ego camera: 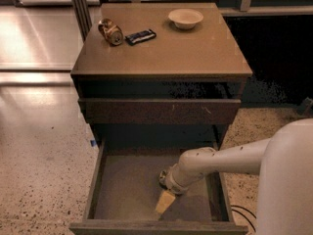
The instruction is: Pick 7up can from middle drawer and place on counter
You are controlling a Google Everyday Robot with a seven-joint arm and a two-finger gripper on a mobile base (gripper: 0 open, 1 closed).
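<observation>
The middle drawer [126, 187] is pulled wide open at the bottom of the view, with a flat grey-brown floor and low dark walls. My white arm reaches in from the right, and my gripper [165, 201] hangs low over the drawer floor near its front centre, yellowish tip pointing down. The 7up can partly shows in the drawer, just left of the wrist; the gripper and wrist hide the rest of it. The counter [181, 53] is the light-brown cabinet top, well above and behind the gripper.
On the counter lie a brownish-gold can [110, 32] on its side, a dark flat packet [141, 36] beside it, and a pale bowl [185, 18] at the back. A closed drawer front [156, 110] overhangs the open drawer. Speckled floor lies to the left.
</observation>
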